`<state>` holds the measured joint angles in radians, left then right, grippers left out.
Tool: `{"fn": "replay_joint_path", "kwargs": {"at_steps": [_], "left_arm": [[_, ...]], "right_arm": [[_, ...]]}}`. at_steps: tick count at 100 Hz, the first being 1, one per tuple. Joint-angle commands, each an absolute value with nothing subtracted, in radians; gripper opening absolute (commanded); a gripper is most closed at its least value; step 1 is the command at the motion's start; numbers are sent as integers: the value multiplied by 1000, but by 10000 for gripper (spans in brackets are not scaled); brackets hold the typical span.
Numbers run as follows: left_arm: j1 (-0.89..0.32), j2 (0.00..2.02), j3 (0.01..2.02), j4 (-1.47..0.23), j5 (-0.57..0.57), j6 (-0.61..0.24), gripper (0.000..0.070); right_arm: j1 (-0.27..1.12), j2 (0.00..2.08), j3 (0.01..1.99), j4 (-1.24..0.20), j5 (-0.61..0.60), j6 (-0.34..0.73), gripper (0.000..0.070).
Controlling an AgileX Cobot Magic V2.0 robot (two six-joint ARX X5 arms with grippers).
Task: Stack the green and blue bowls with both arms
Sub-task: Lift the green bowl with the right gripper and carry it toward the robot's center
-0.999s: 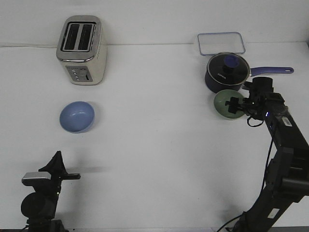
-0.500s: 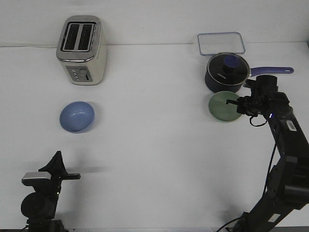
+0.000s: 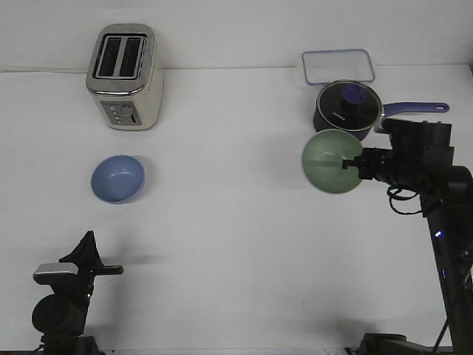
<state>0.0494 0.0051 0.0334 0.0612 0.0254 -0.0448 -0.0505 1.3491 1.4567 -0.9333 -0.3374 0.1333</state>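
The pale green bowl (image 3: 330, 161) is held off the table at the right, tipped so that its inside faces the camera. My right gripper (image 3: 353, 164) is shut on its right rim. The periwinkle blue bowl (image 3: 117, 178) sits upright on the white table at the left, below the toaster. My left gripper (image 3: 90, 260) is low at the front left, well short of the blue bowl; it is shut on nothing.
A cream and silver toaster (image 3: 124, 76) stands at the back left. A dark navy lidded saucepan (image 3: 347, 111) with a long handle sits just behind the green bowl. A clear rectangular container (image 3: 338, 66) lies behind the pan.
My right gripper has lifted the green bowl off the table and carried it a little left and toward the camera, tipping it up. The left arm and the blue bowl have not moved.
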Motion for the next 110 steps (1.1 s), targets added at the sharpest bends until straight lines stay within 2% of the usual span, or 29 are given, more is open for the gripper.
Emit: {"fn": "replay_joint_path", "kwargs": {"at_steps": [1,22,58,78,110], "left_arm": [[49,4,14,77,23,-54,14],[49,4,14,77,23,-54,14],[49,4,14,77,23,-54,15],[49,4,14,77,23,-54,15],[49,4,14,77,23,-54,15]], "right_arm": [[3,1325,1439,-929,-344,126,0],[246,1236,1260,-909,-338,177,0],[583,1262,941,-657,-317,348,1],[650,1332,915,-634,-295,352,0],[675,1401,915,-635,-299,337,0]]}}
